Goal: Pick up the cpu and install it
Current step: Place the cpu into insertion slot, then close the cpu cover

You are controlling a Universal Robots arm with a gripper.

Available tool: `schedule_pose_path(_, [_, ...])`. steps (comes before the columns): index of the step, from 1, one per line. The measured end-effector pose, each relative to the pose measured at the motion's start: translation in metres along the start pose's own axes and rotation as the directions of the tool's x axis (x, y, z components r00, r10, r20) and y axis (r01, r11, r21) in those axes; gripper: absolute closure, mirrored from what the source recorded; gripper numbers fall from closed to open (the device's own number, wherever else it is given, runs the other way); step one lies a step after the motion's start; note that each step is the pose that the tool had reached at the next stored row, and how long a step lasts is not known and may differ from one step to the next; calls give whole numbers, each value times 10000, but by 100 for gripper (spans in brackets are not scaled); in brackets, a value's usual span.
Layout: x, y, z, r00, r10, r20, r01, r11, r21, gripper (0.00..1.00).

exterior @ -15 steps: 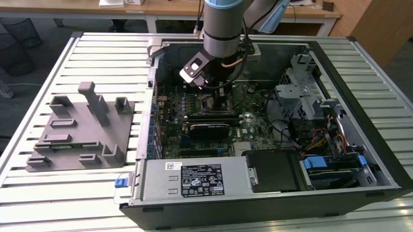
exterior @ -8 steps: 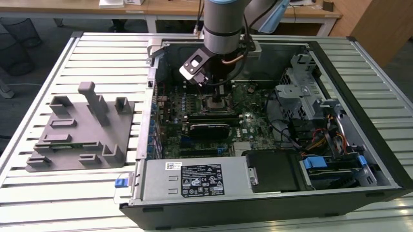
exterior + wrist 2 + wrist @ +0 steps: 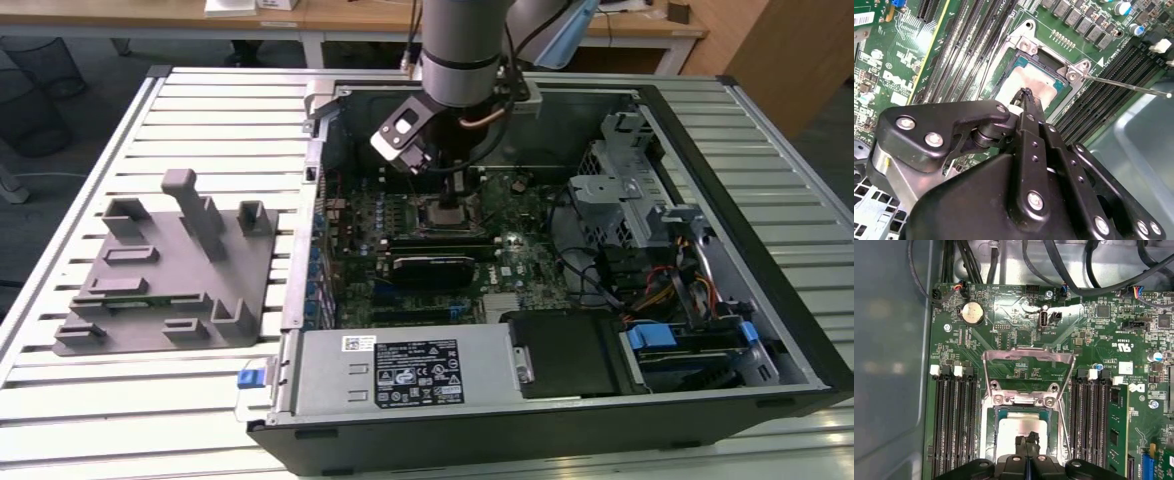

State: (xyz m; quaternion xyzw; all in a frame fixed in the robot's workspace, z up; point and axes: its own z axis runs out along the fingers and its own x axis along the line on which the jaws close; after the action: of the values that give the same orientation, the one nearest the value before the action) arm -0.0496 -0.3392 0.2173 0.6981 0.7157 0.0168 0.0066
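Note:
The cpu (image 3: pixel 1041 82) (image 3: pixel 1016 427), a flat square chip with a shiny silver top, lies in the motherboard socket (image 3: pixel 988 432) inside the open computer case. My gripper (image 3: pixel 1026 95) (image 3: pixel 1027 441) hangs straight over it with both black fingers pressed together, their tips at or just above the chip's silver top; contact cannot be told. In the exterior view the gripper (image 3: pixel 454 200) reaches down onto the socket (image 3: pixel 451 216) in the middle of the board. The socket's metal load plate (image 3: pixel 1028 359) stands swung open, and its thin lever (image 3: pixel 1129 86) sticks out to the side.
Memory slots (image 3: pixel 951 425) run on both sides of the socket. A grey plastic tray with upright posts (image 3: pixel 174 270) sits on the slatted table at the exterior view's left. The power supply (image 3: pixel 400 375) and drive cage (image 3: pixel 627 200) crowd the case.

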Motion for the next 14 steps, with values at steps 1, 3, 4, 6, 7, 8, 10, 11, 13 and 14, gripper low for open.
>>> schedule_pose_path(1, [0,1,-9,10000,0,0,0,10000,4,89])
schedule_pose_path(3, [0,2,-29,10000,-1,0,1,10000,5,89])
schedule_pose_path(4, [0,2,-37,10000,-1,0,1,10000,6,89])
schedule_pose_path(6, [1,2,-52,10000,-1,-1,1,10000,6,89])
schedule_pose_path(7, [1,3,-61,10000,-1,-1,1,10000,9,89])
schedule_pose_path(8, [1,3,-69,10000,-1,-1,1,10000,9,89])
schedule_pose_path(10, [1,3,-87,10000,-1,-1,1,10000,11,89])
schedule_pose_path(11, [1,4,-96,10000,-1,-1,1,10000,13,89])
schedule_pose_path(13, [2,4,-110,10000,-1,0,1,10000,15,89])
schedule_pose_path(14, [2,4,-115,10000,-1,-1,1,10000,15,89])
